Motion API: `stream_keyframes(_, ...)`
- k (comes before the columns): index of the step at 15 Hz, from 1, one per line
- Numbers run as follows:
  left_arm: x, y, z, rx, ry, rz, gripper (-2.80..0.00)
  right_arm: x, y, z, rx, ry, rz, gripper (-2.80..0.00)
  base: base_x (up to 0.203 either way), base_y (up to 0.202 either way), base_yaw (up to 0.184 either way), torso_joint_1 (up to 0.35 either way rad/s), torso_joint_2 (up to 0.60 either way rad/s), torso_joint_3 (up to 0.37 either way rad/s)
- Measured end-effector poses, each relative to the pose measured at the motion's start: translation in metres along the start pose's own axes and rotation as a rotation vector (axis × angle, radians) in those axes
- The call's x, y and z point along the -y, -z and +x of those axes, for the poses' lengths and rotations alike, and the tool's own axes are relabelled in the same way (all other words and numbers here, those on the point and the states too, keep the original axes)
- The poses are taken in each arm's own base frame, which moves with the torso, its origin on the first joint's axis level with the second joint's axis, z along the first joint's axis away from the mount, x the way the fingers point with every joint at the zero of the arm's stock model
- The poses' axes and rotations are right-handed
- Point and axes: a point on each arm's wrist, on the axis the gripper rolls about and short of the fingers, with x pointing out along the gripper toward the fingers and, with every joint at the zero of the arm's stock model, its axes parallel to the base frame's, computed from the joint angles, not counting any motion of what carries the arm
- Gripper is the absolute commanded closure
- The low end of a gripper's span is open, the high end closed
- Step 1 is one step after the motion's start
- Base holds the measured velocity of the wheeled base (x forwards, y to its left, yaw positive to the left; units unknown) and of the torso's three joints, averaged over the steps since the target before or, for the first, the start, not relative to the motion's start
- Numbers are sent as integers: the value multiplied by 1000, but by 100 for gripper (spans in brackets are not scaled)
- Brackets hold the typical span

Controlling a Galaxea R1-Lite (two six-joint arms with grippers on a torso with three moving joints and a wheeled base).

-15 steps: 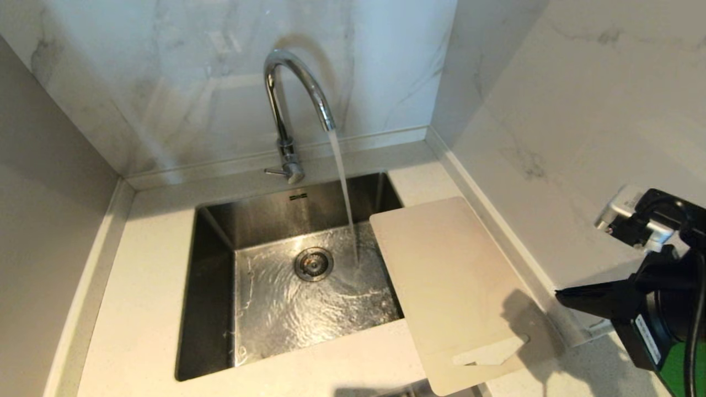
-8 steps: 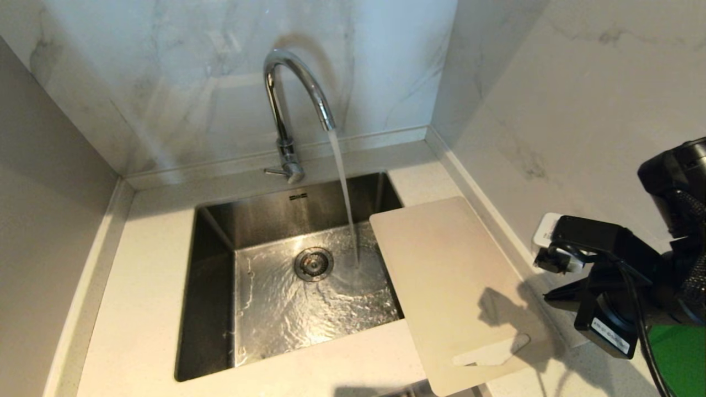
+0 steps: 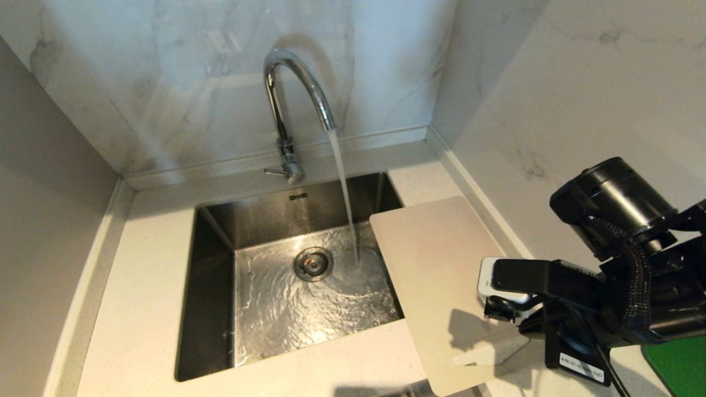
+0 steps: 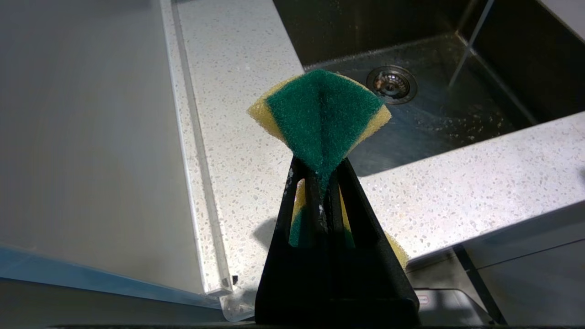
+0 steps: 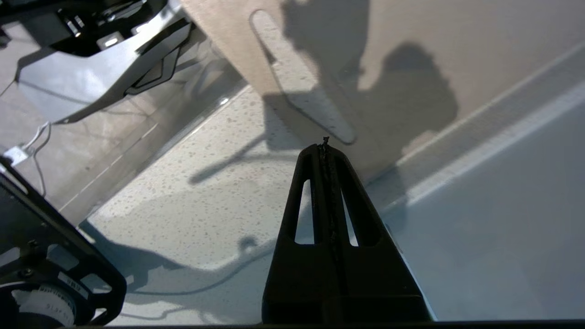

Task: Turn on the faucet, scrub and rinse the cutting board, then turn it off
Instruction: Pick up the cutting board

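Faucet [image 3: 289, 105]: chrome gooseneck, running. Cutting board [image 3: 441, 275]: cream rectangle, flat on bench, one corner overhanging sink, handle slot nearest robot.

Faucet [image 3: 292, 105]: polished chrome, mirror-glossy. Sink [image 3: 265, 220]: brushed stainless steel, wet and shiny at the bottom. Cutting board [image 3: 436, 275], at 3 o'clock of the sink: smooth matt cream plastic. Bench [image 3: 143, 298]: speckled stone, semi-gloss. Walls: glossy marble-look. Sponge [image 4: 320, 114]: rough green scrub pad on yellow foam, in matt black plastic jaws.
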Motion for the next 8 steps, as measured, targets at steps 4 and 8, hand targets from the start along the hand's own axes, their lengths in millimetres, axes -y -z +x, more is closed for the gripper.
stream_keyframes(4,0,0,0,0,0,-1,0,-12,8,17,-52,-78,-129,-280,0,0,0,0,0,0)
stream_keyframes(8,0,0,0,0,0,2,0,-18,10,27,-37,-155,-138,-280,0,0,0,0,0,0)
